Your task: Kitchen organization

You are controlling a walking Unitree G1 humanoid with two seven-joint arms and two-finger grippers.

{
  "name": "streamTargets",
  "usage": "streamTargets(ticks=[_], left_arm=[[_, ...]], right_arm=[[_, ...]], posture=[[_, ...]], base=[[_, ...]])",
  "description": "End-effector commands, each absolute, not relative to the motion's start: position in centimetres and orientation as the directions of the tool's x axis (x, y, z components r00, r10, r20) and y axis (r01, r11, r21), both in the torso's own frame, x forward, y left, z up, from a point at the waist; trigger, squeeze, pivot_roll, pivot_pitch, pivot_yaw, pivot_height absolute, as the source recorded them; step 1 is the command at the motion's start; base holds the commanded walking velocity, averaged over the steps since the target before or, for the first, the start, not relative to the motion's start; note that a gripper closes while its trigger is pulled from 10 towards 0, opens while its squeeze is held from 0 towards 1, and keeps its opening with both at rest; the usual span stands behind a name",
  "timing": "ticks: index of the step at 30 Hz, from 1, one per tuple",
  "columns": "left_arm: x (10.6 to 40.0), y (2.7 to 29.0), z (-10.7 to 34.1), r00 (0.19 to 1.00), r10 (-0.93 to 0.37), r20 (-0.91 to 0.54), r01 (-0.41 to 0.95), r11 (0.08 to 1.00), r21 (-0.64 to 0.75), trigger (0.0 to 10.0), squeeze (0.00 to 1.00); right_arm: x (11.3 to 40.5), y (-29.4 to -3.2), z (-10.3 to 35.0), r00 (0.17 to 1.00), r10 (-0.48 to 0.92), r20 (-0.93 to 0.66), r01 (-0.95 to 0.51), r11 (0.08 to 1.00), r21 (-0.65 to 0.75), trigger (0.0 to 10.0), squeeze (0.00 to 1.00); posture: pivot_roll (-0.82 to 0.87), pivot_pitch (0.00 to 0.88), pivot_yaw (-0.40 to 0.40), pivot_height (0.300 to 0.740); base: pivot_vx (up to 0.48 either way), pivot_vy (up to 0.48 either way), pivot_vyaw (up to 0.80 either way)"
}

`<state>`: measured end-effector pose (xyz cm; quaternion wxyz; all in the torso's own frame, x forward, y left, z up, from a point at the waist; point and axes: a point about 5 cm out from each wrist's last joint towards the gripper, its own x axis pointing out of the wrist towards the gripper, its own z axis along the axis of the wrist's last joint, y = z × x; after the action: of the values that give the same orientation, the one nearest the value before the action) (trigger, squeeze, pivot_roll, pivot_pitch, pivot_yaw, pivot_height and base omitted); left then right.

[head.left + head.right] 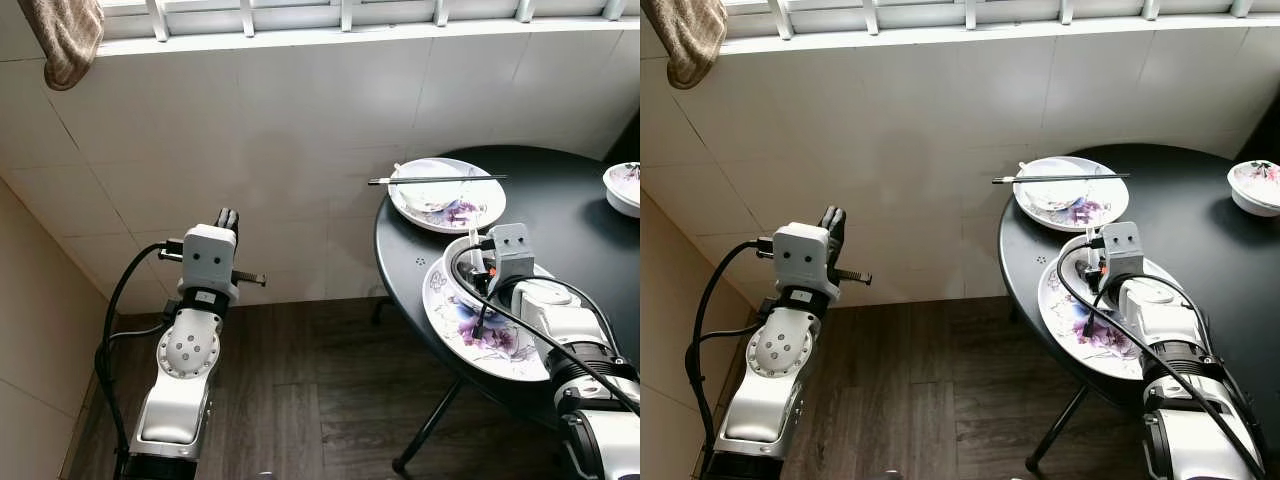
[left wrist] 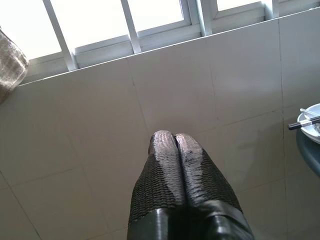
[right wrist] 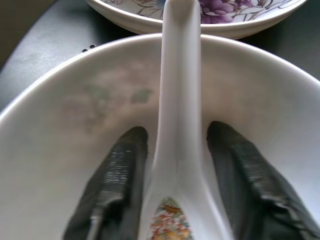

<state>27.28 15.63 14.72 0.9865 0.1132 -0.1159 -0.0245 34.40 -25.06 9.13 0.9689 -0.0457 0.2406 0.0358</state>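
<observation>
right gripper (image 3: 177, 175) fingers astride spoon (image 3: 179, 100) in bowl (image 3: 60, 150)

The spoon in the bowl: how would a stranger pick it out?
On the round black table, find the bowl on the near flowered plate. The white spoon lies inside it, between the right gripper's open fingers; the far plate carries chopsticks instead.
</observation>
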Motion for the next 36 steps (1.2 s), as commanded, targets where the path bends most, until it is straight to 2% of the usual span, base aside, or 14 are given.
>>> streamTargets(ticks=[1,9,15,18,22,34,36], left_arm=[[27.3,15.8,14.5,0.976,-0.061,0.207,0.011,0.972,0.234,10.0,0.00],[27.3,15.6,14.3,0.978,-0.064,0.198,0.016,0.973,0.232,10.0,0.00],[27.2,15.6,14.2,0.979,-0.063,0.195,0.017,0.973,0.231,10.0,0.00],[27.2,15.5,14.1,0.979,-0.064,0.194,0.018,0.973,0.229,10.0,0.00],[27.2,15.4,14.1,0.979,-0.064,0.193,0.018,0.973,0.228,10.0,0.00],[27.3,15.3,14.0,0.980,-0.064,0.190,0.021,0.974,0.224,10.0,0.00],[27.3,15.4,14.0,0.979,-0.064,0.191,0.020,0.974,0.225,10.0,0.00]], right_arm=[[34.2,-25.4,8.6,0.870,0.030,-0.492,-0.087,0.992,-0.093,0.0,0.00],[34.3,-24.8,8.8,0.887,0.050,-0.458,-0.097,0.992,-0.080,0.0,0.00],[34.8,-23.1,10.7,0.936,0.100,-0.337,-0.173,0.966,-0.194,0.0,0.00],[35.1,-22.5,12.5,0.970,0.072,-0.230,-0.139,0.947,-0.289,0.0,0.00],[35.1,-22.3,13.9,0.988,0.045,-0.150,-0.092,0.942,-0.322,0.0,0.00],[34.2,-20.9,15.9,1.000,-0.006,0.014,0.010,0.942,-0.335,0.0,0.00],[34.1,-19.7,17.2,0.993,0.043,0.109,-0.011,0.962,-0.273,0.0,0.00]], posture=[[0.01,0.020,0.000,0.740],[0.01,0.024,-0.002,0.740],[0.00,0.028,-0.003,0.740],[0.00,0.028,-0.003,0.740],[0.00,0.028,-0.004,0.740],[0.00,0.028,0.000,0.740],[0.00,0.027,0.005,0.740]], base=[[0.000,0.000,0.00],[0.000,0.000,0.00],[0.000,0.000,0.00],[0.000,0.000,0.00],[0.000,0.000,0.00],[0.000,0.000,0.00],[0.000,0.000,0.00]])
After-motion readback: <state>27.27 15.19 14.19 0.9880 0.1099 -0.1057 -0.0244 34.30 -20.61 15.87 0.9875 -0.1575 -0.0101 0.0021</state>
